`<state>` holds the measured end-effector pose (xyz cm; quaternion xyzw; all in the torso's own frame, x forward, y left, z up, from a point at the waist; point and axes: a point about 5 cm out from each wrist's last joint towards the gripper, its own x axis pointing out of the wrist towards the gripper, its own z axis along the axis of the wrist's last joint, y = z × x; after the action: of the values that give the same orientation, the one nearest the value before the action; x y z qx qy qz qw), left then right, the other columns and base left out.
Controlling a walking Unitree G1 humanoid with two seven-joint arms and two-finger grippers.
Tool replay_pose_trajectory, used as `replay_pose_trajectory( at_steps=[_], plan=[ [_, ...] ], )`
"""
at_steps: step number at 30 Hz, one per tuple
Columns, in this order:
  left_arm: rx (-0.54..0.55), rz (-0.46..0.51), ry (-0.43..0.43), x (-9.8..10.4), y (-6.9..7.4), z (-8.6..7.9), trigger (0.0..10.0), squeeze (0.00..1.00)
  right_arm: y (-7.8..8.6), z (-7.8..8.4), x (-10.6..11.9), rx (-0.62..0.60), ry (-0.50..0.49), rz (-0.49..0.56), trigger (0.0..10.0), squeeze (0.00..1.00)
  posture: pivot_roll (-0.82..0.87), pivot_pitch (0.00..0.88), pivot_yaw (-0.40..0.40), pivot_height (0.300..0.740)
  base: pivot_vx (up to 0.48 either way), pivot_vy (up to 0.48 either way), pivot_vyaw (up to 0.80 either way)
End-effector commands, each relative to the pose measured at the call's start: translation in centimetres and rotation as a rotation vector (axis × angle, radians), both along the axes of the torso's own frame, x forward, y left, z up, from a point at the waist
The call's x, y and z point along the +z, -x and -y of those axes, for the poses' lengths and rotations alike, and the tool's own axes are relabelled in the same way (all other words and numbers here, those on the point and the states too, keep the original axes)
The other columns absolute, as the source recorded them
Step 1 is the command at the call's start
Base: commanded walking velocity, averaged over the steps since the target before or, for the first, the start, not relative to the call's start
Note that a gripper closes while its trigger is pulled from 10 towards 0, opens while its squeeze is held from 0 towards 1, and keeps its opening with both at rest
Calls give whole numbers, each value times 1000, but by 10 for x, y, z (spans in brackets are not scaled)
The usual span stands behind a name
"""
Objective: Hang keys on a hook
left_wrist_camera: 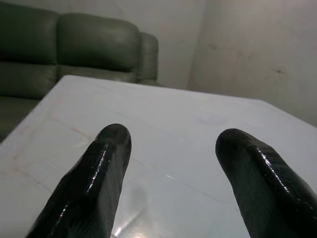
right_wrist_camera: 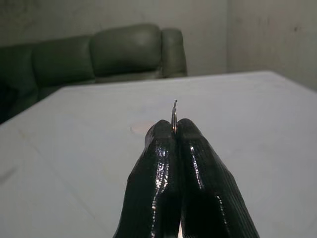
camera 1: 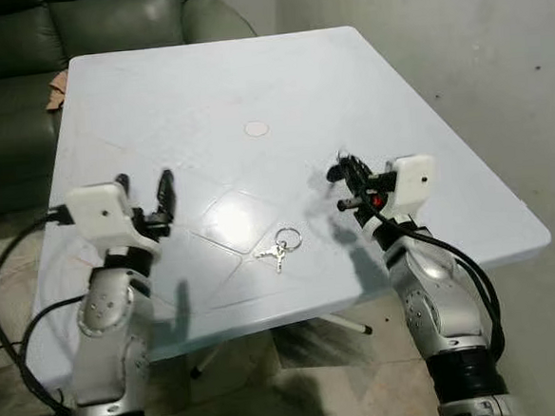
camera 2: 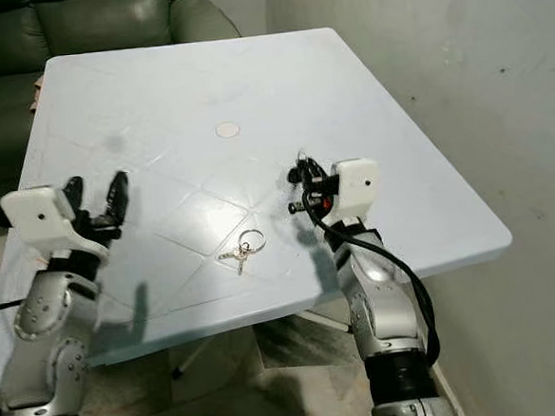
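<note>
Shiny metal keys (camera 1: 280,249) on smooth, glossy white plastic table (camera 1: 212,89)

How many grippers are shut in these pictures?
1. The right gripper is shut on a thin hook above the table. The left gripper, left of the keys, is open.

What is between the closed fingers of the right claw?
The right claw pinches a thin metal hook; its curved tip rises above the fingers, and the rest of it is covered by them. The keys lie on the table, apart.
</note>
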<state>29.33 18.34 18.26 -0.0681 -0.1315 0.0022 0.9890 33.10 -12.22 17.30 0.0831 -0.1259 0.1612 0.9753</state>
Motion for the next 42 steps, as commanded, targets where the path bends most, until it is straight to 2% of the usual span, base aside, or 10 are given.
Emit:
replay_pose_trajectory(
  at_steps=[1,3,8,13,19,28,38,42],
  plan=[
    [22,2,5,2,-2,-6,10000,0,-2,5,3,-10,-11,21,10000,0,-64,82,-69,740,0,0,0],
    [69,26,4,9,-6,-17,10000,0,-5,8,10,-18,-19,58,10000,0,-68,79,-70,740,0,0,0],
    [73,35,-2,8,-8,-26,10000,0,-1,7,12,10,-47,91,10000,0,-72,72,-63,740,0,0,0],
    [92,32,-21,10,-9,-31,10000,0,-5,10,-1,-44,-2,18,10000,0,-78,78,-56,740,0,0,0],
    [137,10,-44,7,-12,-40,10000,0,-5,10,-5,-61,11,6,10000,0,-82,73,-53,740,0,0,-510],
    [146,-21,-106,2,-11,-40,10000,0,-9,10,-9,-90,53,-18,10000,0,-87,67,-49,740,0,0,-731],
    [147,-31,-112,-3,-11,-35,10000,0,-9,10,-14,-104,45,-42,10000,0,-88,65,-46,740,0,0,-731],
    [138,-47,-106,-5,-14,-28,10000,0,-9,9,-17,-114,47,-54,10000,0,-82,64,-33,740,0,0,-731]
  ],
)
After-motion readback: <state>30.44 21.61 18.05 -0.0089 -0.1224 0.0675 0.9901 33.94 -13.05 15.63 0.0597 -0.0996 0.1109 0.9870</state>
